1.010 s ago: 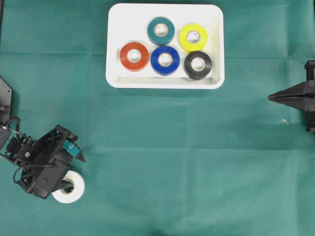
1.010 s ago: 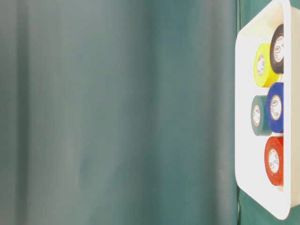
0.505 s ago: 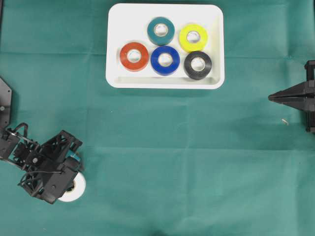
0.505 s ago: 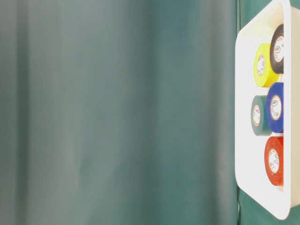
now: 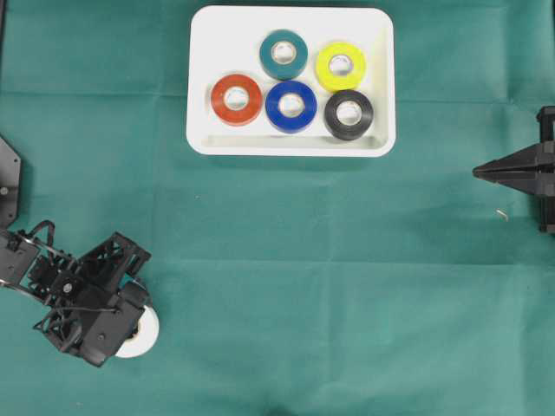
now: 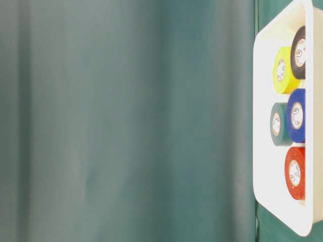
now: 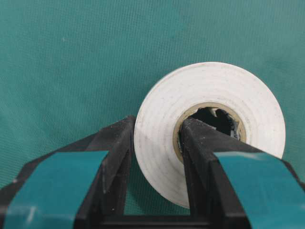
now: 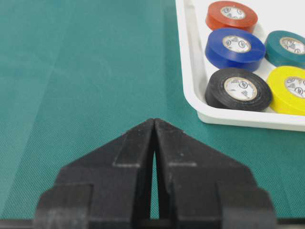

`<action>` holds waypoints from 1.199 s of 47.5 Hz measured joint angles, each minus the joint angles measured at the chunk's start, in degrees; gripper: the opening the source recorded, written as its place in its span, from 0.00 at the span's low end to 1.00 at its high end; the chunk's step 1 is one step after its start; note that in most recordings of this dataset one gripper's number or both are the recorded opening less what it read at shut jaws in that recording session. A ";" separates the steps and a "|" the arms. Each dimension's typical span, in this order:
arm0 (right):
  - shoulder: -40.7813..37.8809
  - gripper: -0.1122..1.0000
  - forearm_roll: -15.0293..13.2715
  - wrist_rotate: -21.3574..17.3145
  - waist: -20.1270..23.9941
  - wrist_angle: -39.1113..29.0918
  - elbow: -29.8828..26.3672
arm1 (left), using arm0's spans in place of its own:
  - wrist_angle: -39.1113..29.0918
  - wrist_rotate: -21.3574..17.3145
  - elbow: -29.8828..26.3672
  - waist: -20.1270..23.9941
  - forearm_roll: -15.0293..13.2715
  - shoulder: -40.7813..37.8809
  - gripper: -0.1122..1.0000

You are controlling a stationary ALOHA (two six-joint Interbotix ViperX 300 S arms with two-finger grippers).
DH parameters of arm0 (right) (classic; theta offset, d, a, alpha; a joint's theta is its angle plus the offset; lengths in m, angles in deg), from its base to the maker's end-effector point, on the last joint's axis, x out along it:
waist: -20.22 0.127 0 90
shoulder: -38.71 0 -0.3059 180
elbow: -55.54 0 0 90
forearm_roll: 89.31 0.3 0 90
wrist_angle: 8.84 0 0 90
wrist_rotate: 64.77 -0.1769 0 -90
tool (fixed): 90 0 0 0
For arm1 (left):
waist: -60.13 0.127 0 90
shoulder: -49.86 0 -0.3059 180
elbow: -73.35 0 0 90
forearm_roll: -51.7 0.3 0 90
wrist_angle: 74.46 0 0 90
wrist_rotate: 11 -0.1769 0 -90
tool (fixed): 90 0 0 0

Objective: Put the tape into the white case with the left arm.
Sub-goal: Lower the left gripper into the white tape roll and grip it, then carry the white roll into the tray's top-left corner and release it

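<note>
A white roll of tape (image 5: 146, 334) lies on the green cloth at the lower left. My left gripper (image 5: 132, 317), with teal bands on its fingers, is shut on it. In the left wrist view one finger sits inside the core of the tape (image 7: 209, 93) and the other presses the outer wall, so the left gripper (image 7: 159, 121) pinches one side of the roll. The white case (image 5: 205, 35) stands at the top centre, far from the tape. My right gripper (image 5: 479, 172) rests shut and empty at the right edge; in its wrist view the right gripper (image 8: 155, 120) points past the white case (image 8: 189, 71).
Inside the white case (image 6: 267, 55) lie several coloured rolls: red (image 5: 236, 99), blue (image 5: 291, 106), teal (image 5: 284, 55), yellow (image 5: 340, 65) and black (image 5: 349, 113). Bare tray floor shows in the case's top left corner. Green cloth (image 5: 286, 260) covers the table.
The left gripper's jaws have closed on the white tape's wall; a second ago they stood open over it. The roll has shifted slightly right. The right arm has not moved.
</note>
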 measured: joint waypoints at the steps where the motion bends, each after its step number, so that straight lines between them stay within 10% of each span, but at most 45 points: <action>1: 0.00 0.02 0.00 0.00 0.00 0.00 0.00 | -0.88 0.00 -0.53 0.00 0.00 0.26 0.34; 24: 0.00 0.02 0.00 0.00 0.09 0.00 0.00 | -9.84 -0.26 -5.01 1.14 0.00 4.04 0.34; 57: 0.00 0.02 0.00 0.00 0.09 0.00 0.00 | -8.09 -4.57 -9.76 35.86 0.18 4.83 0.34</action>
